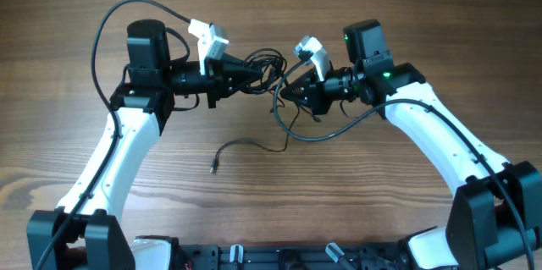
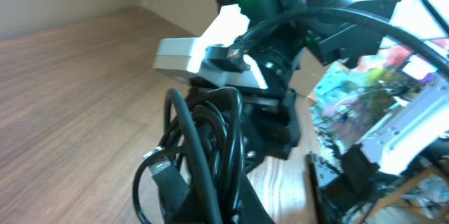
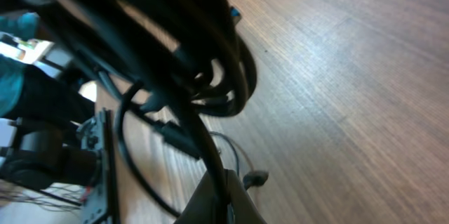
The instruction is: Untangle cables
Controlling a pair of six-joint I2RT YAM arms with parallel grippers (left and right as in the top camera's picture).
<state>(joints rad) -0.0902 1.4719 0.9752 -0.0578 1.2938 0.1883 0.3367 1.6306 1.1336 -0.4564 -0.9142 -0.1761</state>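
Observation:
The cables (image 1: 268,65) form a black knotted coil hanging above the table between my two grippers. My left gripper (image 1: 257,75) is shut on the coil's left side. In the left wrist view several loops (image 2: 210,140) rise out of its jaws (image 2: 224,208), and a plug end (image 2: 160,168) sticks out to the left. My right gripper (image 1: 285,92) is shut on a strand at the coil's lower right. In the right wrist view that cable (image 3: 203,147) runs down between the closed fingers (image 3: 219,206). One strand trails down from the coil.
The trailing strand's plug (image 1: 213,167) lies toward the front of the wooden table (image 1: 76,135) and shows small in the right wrist view (image 3: 257,178). Thicker arm wires (image 1: 106,24) (image 1: 339,130) loop over the left arm and under the right arm.

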